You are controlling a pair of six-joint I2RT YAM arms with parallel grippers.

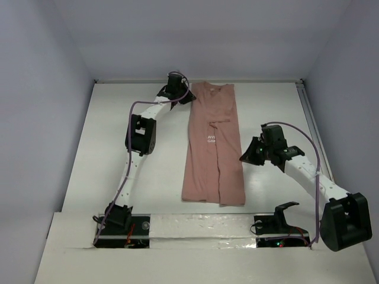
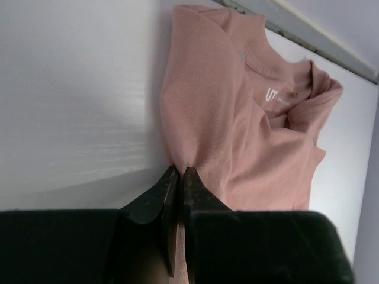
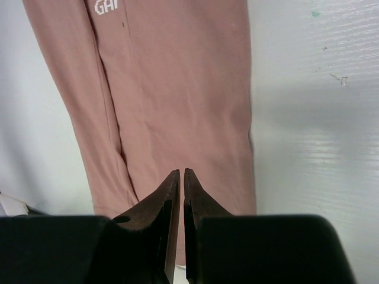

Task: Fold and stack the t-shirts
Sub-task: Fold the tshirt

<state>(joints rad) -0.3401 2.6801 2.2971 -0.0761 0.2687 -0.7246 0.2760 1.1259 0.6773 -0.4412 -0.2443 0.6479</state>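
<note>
One t-shirt (image 1: 204, 160) lies mid-worktop (image 1: 278, 106) between two pincers. It is dusty pink, folded into a long narrow strip, with the collar at the far end and small white lettering midway. The left pincer (image 2: 180, 170) is clamped on cloth at its far-left edge. The right pincer (image 3: 180, 171), fingers together, holds nothing near its right edge.

Dusty-pink t-shirt (image 1: 204, 165) with small white lettering; plain white table (image 1: 160, 177)
</note>
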